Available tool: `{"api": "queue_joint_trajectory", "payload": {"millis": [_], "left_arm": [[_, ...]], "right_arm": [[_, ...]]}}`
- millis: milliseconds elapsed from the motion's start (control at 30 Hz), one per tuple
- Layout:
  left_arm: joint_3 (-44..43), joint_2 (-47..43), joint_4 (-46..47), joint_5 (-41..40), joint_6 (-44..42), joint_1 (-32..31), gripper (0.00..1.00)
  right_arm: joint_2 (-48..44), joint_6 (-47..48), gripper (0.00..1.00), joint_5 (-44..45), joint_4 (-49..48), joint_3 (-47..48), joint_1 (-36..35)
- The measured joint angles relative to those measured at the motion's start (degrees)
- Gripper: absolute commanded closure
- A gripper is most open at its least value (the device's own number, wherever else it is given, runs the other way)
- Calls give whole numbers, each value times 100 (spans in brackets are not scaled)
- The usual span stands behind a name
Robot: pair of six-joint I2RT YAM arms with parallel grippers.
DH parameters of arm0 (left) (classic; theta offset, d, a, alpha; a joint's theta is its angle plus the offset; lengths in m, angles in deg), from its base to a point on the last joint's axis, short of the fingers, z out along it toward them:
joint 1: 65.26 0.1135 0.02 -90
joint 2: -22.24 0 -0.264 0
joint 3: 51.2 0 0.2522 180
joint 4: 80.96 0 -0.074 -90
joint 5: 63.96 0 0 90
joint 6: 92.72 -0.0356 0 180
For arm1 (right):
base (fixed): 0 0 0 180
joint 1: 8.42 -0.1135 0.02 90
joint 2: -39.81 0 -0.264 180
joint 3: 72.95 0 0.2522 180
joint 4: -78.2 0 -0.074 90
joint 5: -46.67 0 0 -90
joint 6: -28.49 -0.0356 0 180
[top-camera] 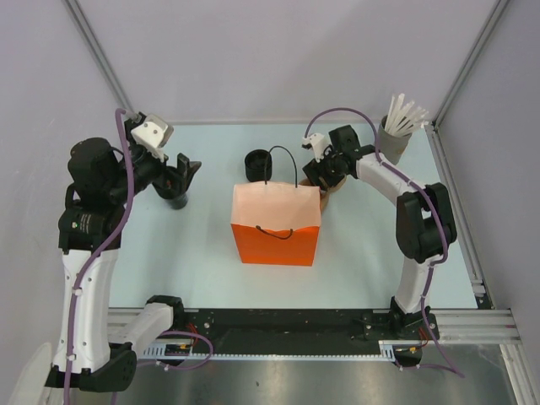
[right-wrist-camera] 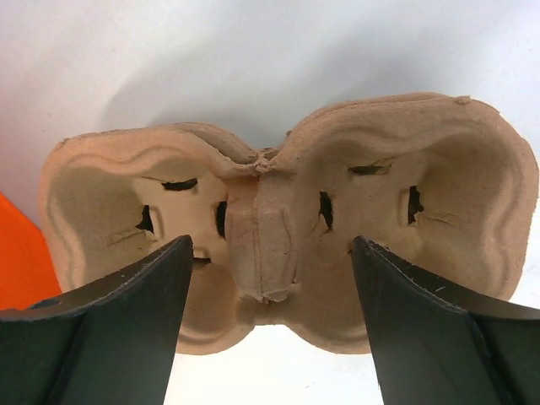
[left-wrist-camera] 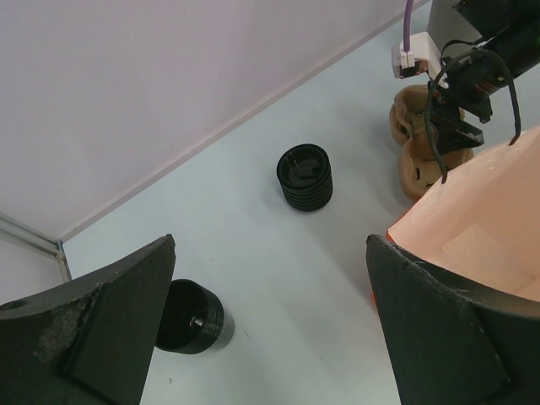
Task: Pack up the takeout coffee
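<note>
A: L gripper [left-wrist-camera: 270, 253]?
B: Well left of orange bag [top-camera: 277, 224]. Jaws spread wide, nothing held, above a black cup [left-wrist-camera: 190, 316].
A: Takeout coffee [left-wrist-camera: 305, 177]?
B: Ribbed, black, upright just behind bag's left corner. Untouched.
A: R gripper [right-wrist-camera: 272, 253]?
B: Behind bag's right corner. Jaws spread astride cardboard carrier [right-wrist-camera: 287, 169], no pinch.

The paper bag [top-camera: 276, 232] stands at the middle of the table [top-camera: 194, 270]. Behind its left corner, apart from it, sits the lidded coffee cup [left-wrist-camera: 305, 177]. Farther left, an open cup [left-wrist-camera: 190, 319] stands partly under the left tool [top-camera: 184, 173]. Behind the bag's right corner, close to it, lies the two-cup carrier [right-wrist-camera: 278, 211]. The right tool [right-wrist-camera: 270, 278] is above the carrier, one finger to either side of its middle ridge. The tub of sticks [top-camera: 390, 143] stands in the far right corner.
</note>
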Motion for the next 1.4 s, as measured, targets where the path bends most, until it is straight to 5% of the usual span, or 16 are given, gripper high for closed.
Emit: {"api": "queue_joint_trajectory", "payload": {"millis": [467, 1400], "left_arm": [[111, -22, 7, 2, 0, 2, 0], [258, -72, 24, 31, 2, 44, 0]], "right_arm": [[24, 74, 65, 48, 9, 20, -46], [-616, -79, 70, 280, -20, 24, 131]]}}
